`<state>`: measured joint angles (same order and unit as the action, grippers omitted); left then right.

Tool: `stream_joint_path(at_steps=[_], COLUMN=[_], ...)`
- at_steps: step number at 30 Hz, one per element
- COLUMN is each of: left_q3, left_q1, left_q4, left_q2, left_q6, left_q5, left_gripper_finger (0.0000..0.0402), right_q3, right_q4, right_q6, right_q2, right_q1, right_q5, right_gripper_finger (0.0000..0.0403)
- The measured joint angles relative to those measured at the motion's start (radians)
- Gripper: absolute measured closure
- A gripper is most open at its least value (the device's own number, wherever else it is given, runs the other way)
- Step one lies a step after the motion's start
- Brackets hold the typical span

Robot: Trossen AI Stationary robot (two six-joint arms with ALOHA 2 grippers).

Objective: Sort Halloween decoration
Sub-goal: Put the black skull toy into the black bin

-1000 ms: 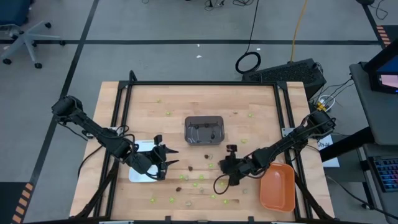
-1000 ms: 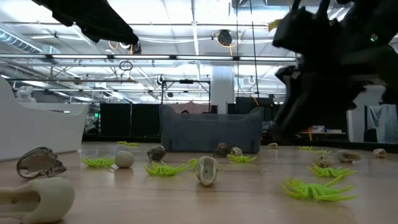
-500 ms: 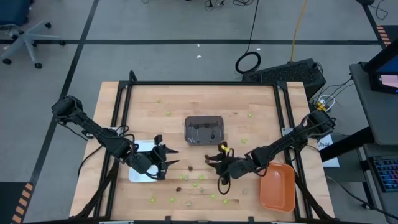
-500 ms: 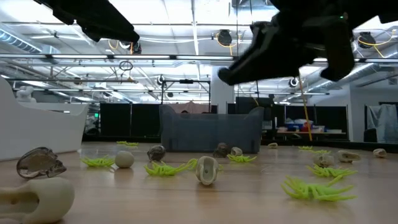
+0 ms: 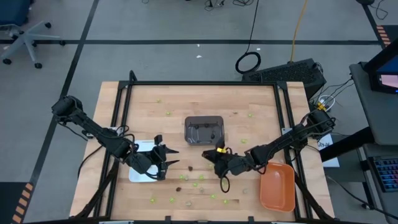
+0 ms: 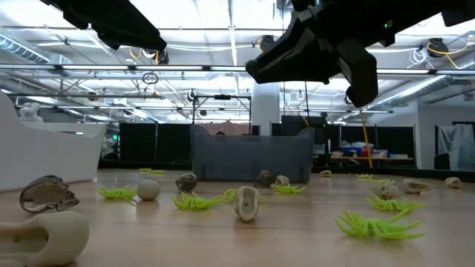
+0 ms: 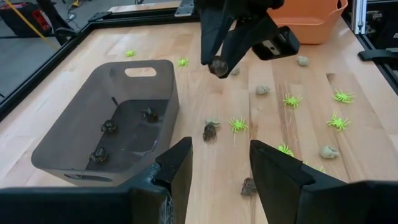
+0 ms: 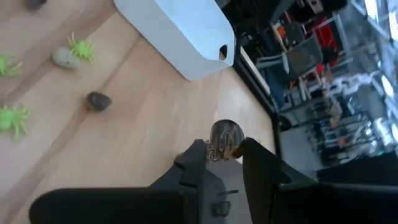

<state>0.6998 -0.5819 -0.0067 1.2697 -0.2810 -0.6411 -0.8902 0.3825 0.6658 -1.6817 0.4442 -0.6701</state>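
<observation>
Small lime-green spiders (image 7: 237,124), tan pebbles (image 7: 328,151) and dark brown trinkets (image 7: 209,130) lie scattered on the wooden table. My right gripper (image 5: 215,156) hovers above the table's middle, near the grey tray (image 5: 204,129), and is shut on a dark brown trinket (image 8: 224,135). The same gripper (image 7: 219,62) shows in the left wrist view, and again in the low view (image 6: 312,55). My left gripper (image 5: 166,160) waits, open, beside the white tray (image 5: 140,169), its fingers (image 7: 177,163) spread apart. My right gripper pinches the dark brown trinket (image 7: 217,66) between the free ends of its two fingers (image 8: 196,160). The fingers slant downward at it from above. The trinket is lifted clear of the table and sticks out past the fingertips.
The grey tray (image 7: 74,134) holds three dark trinkets. An orange tray (image 5: 277,187) sits at the table's near right, a white tray (image 8: 180,31) at the near left. Green spiders (image 6: 375,225) and tan pebbles (image 6: 247,202) dot the near half of the table.
My right gripper has risen from the table top and moved toward the table's left and far side, nearer the grey tray, carrying the dark brown trinket clear of the wood. It has also tipped from pointing downward to lying more level.
</observation>
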Motion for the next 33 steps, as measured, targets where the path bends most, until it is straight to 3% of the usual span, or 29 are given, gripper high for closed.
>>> stream_joint_path(at_steps=[4,14,26,33], left_q3=[0.000,0.000,0.000,0.000], left_q1=[0.000,0.000,0.000,0.000], left_q4=[0.000,0.000,-0.001,0.010], left_q2=[0.000,0.000,0.000,0.000], left_q6=[0.000,0.000,0.000,0.000], left_q5=[0.000,0.000,0.000,0.000], left_gripper_finger=[0.0242,0.0242,0.0242,0.0242], right_q3=[0.000,0.000,0.000,0.000], right_q4=[0.003,0.003,0.011,0.055], right_q6=[0.027,-0.120,-0.610,-0.781], right_q2=[0.000,0.000,0.000,0.000], right_q1=[0.000,0.000,0.000,0.000], right_q5=[0.000,0.019,0.022,0.114], right_gripper_finger=[0.0348,0.0348,0.0348,0.0348])
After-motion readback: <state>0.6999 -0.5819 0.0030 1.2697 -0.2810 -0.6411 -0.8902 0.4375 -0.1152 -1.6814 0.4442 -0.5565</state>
